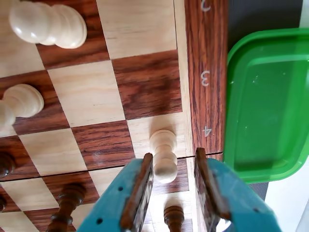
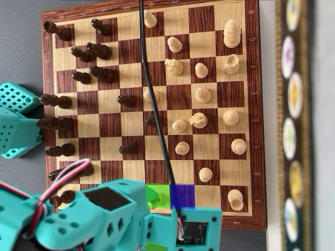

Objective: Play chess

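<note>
Wooden chessboard (image 2: 225,107), glossy grain, alternating light and dark squares. Green plastic lid (image 1: 268,104), smooth, rounded corners, beside board edge in wrist view. Teal printed gripper (image 1: 175,191), brown-padded jaws apart, straddling turned pale pawn (image 1: 163,155) near row 4 edge.

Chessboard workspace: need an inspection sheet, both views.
Surface: wooden chessboard on a grey table.
Job's things: light pieces and dark pieces spread across the squares; light pawn on an edge square by the 4 mark.
Clutter: green plastic lid beside the board.
End effector: open, straddling the light pawn, not closed on it.
Cables: black cable crossing over the board.
Surroundings: patterned strip along the right in the overhead view.
</note>
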